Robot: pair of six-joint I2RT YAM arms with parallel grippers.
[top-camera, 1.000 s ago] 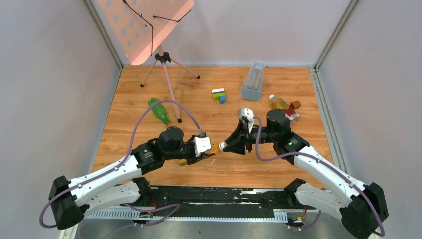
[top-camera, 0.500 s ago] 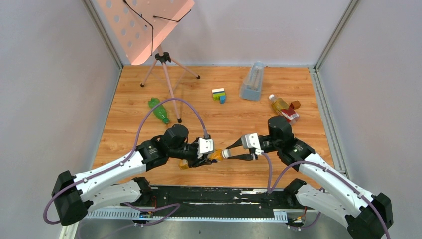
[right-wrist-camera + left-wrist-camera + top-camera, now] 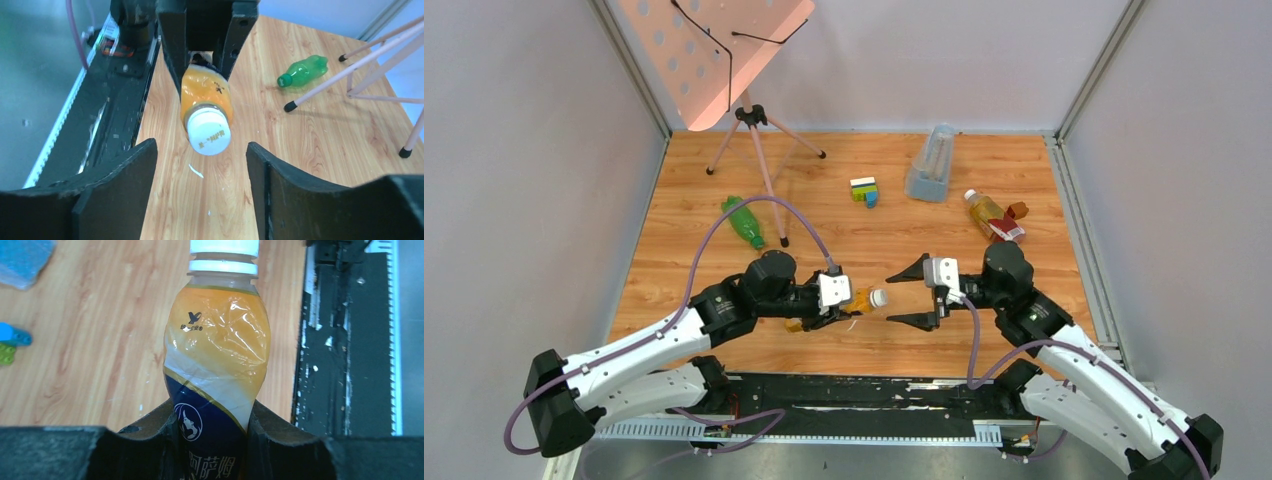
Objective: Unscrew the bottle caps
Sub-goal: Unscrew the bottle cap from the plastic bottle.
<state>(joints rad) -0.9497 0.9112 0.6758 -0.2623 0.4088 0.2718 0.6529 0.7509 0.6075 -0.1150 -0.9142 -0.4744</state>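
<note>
Top view: I'm gripping the amber bottle point(image 3: 856, 300) in my left tool point(image 3: 842, 305), low centre of frame. It's lying sideways above the tabletop point(image 3: 684, 200), white cap point(image 3: 878, 297) pointing right. My right tool point(image 3: 911, 296) is standing wide just beside the cap, not touching it. The green bottle point(image 3: 744, 222), mid left, and the third bottle point(image 3: 992, 215), upper right, are lying capped.

Left wrist: the tool is pinching the lower body and the label point(image 3: 220, 355) is crinkling. Prob. thin, soft plastic, so I'm judging it will dent if squeezed harder.

Right wrist: the cap is facing me at centre, small, round and smooth-topped w/ print. It looks slippery, so the best hold is across its rim.
</note>
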